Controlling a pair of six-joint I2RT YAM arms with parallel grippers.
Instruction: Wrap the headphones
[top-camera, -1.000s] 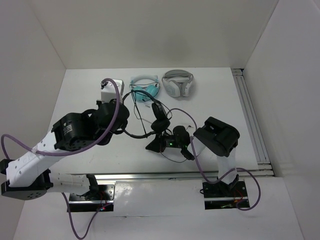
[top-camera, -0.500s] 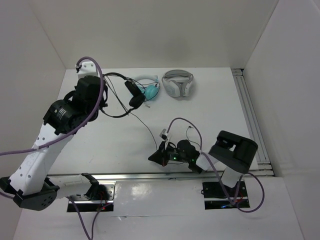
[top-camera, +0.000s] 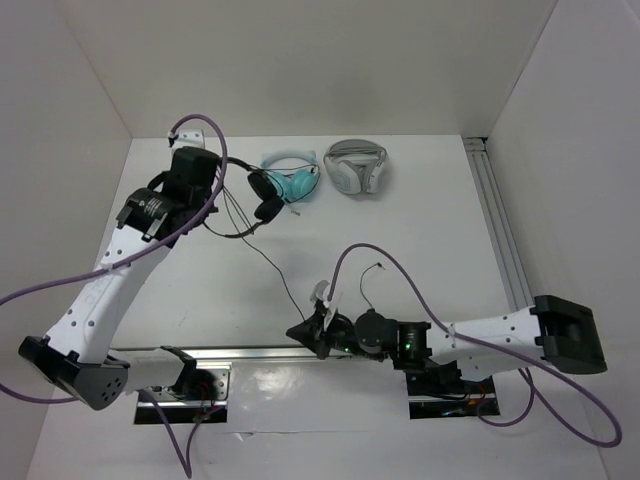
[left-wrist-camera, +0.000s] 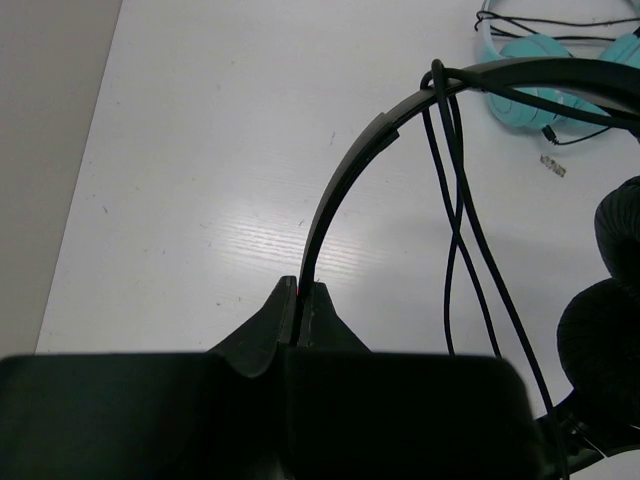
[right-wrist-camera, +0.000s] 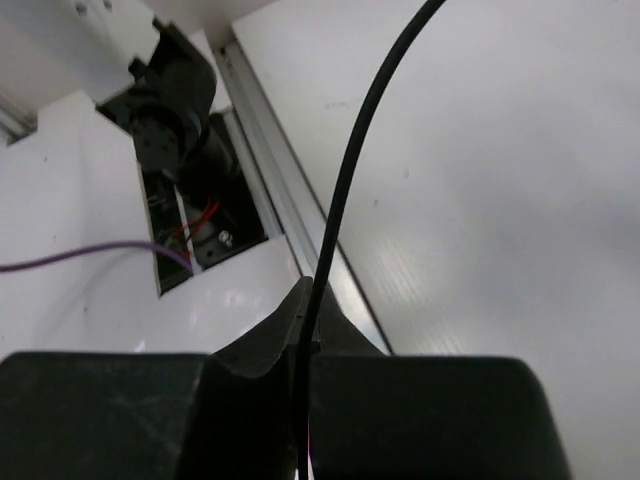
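The black headphones (top-camera: 264, 194) hang at the back left, held by their thin headband (left-wrist-camera: 345, 170) in my shut left gripper (top-camera: 222, 170). In the left wrist view the gripper's tips (left-wrist-camera: 300, 295) pinch the headband, the two ear pads (left-wrist-camera: 610, 330) are at the right, and loops of cable (left-wrist-camera: 455, 250) hang over the band. The long thin cable (top-camera: 275, 280) runs from the headphones down to my right gripper (top-camera: 298, 332) near the front edge. In the right wrist view that gripper (right-wrist-camera: 310, 300) is shut on the cable (right-wrist-camera: 360, 130), which stretches straight up and away.
Teal headphones (top-camera: 295, 180) lie just right of the black ones and also show in the left wrist view (left-wrist-camera: 540, 50). White-and-grey headphones (top-camera: 355, 165) lie at the back middle. A metal rail (top-camera: 250, 352) runs along the front edge, also seen in the right wrist view (right-wrist-camera: 280, 190).
The left arm carried the headphones from the table's middle to the back left. The right arm rose and moved toward the front edge, drawing the cable out.
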